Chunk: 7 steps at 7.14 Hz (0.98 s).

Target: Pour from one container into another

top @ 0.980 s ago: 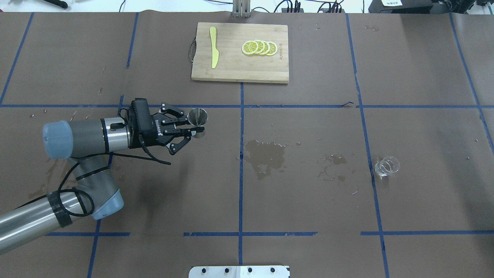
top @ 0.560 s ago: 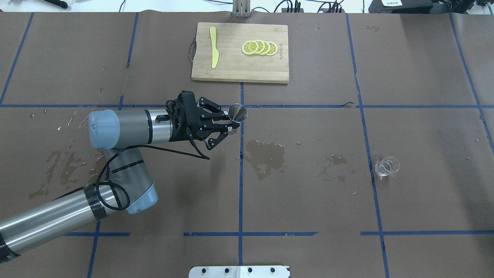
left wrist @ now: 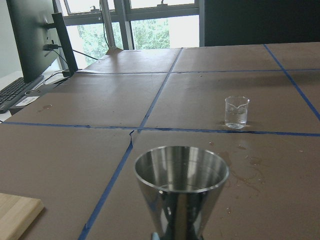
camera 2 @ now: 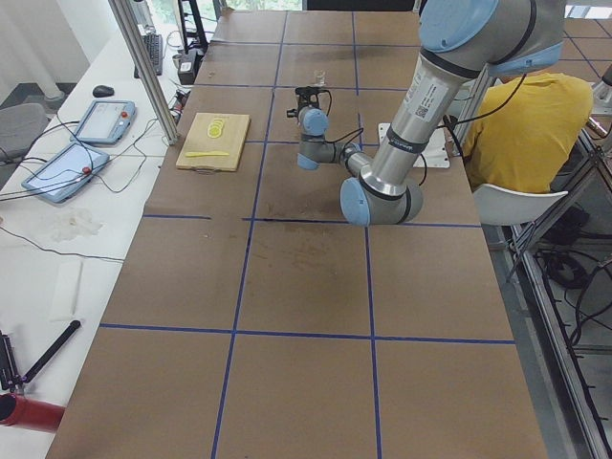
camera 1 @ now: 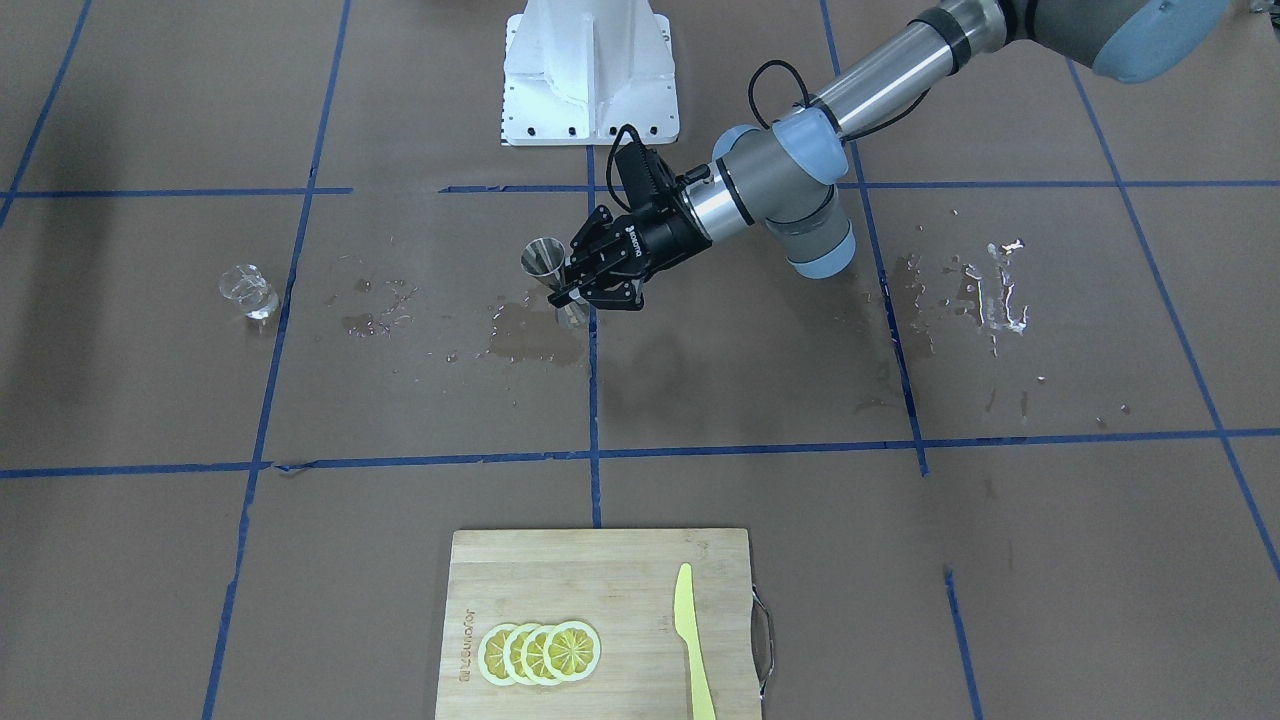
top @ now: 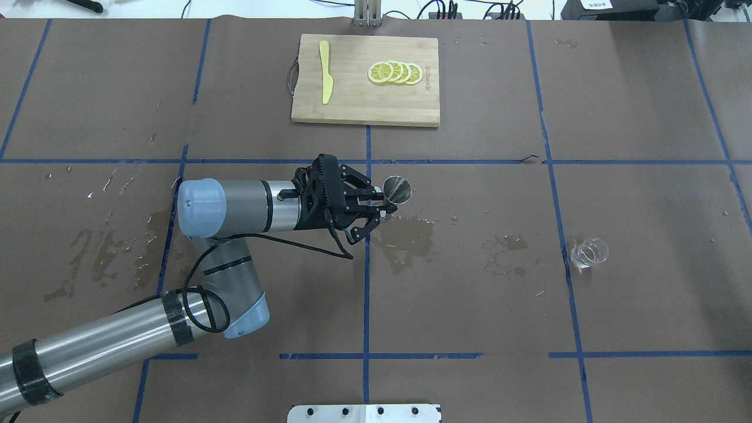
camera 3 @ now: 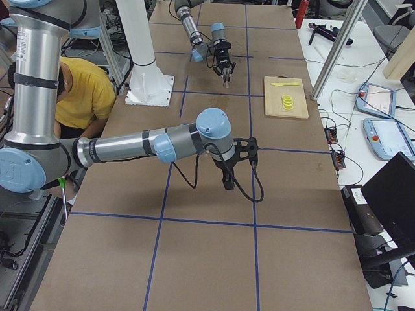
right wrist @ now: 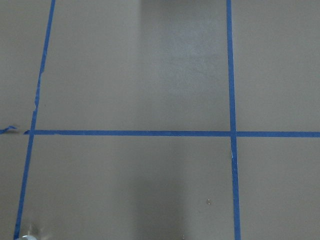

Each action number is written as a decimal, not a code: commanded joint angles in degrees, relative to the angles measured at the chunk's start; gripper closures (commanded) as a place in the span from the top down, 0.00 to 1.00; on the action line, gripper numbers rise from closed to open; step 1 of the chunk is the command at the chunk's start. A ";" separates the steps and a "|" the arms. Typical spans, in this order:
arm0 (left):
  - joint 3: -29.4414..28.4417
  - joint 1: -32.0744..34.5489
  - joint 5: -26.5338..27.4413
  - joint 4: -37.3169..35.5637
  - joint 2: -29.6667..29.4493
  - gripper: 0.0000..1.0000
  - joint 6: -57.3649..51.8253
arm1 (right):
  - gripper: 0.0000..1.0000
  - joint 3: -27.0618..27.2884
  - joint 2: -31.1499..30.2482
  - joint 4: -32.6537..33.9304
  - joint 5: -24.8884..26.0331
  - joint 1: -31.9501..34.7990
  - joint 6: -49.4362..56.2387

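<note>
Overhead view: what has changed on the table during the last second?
The left gripper, shut on the steel jigger, carried it to the robot's right, across the centre blue line toward the clear measuring cup. The grip held throughout. The cup, cutting board, lemon slices and yellow knife stayed in place.

The left pincer (camera 1: 566,288) grips the steel jigger (camera 1: 543,258) at its waist, over a wet patch (camera 1: 530,338) on the worktop (camera 1: 760,380). The clear measuring cup (camera 1: 247,290) stands upright, well apart.
</note>
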State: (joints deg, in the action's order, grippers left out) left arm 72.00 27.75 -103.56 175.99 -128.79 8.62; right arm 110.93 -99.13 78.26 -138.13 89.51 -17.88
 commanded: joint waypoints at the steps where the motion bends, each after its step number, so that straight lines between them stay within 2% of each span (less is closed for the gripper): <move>1: 0.24 -0.94 0.03 0.05 0.38 0.00 0.52 | 1.00 0.95 -0.10 -9.47 0.66 -2.73 -14.28; 2: 0.33 -1.03 0.20 0.14 0.47 0.00 0.43 | 1.00 1.65 -0.01 -15.36 4.41 -7.81 -24.12; 3: 0.42 -0.94 0.21 0.14 0.64 0.00 0.43 | 1.00 4.27 0.08 -18.98 13.06 -16.04 -36.40; 5: 0.42 -1.03 0.29 0.23 1.08 0.00 0.43 | 1.00 9.99 -0.01 -19.02 28.89 -30.46 -50.61; 7: 0.60 -1.03 0.29 0.23 1.43 0.00 0.43 | 1.00 12.64 -0.62 -19.11 46.72 -44.09 -58.98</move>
State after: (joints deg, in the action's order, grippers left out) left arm 72.54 26.75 -103.28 176.21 -127.65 9.10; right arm 121.86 -99.56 59.29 -101.89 53.68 -71.20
